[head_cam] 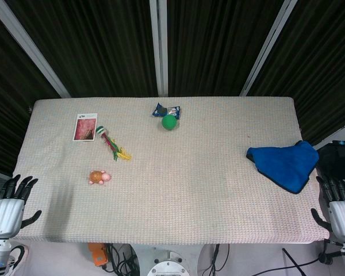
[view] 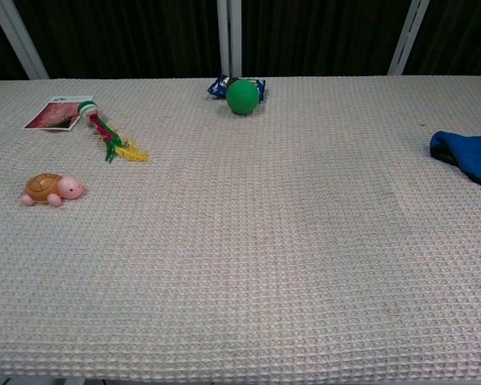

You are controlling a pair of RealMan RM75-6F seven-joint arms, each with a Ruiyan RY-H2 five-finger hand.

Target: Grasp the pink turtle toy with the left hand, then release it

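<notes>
The pink turtle toy (head_cam: 99, 177) with an orange-brown shell lies on the cloth-covered table (head_cam: 178, 190), left of centre; the chest view shows the turtle (view: 52, 189) at the far left, head pointing right. My left hand (head_cam: 8, 208) hovers at the table's front left corner, fingers spread and holding nothing, well short of the turtle. My right hand (head_cam: 339, 210) sits at the front right corner, fingers apart and empty. Neither hand appears in the chest view.
A green ball (head_cam: 169, 122) and a blue wrapper (head_cam: 166, 110) lie at the back centre. A striped feathered toy (head_cam: 112, 145) and a card (head_cam: 85, 127) sit behind the turtle. A blue cloth (head_cam: 284, 163) covers the right edge.
</notes>
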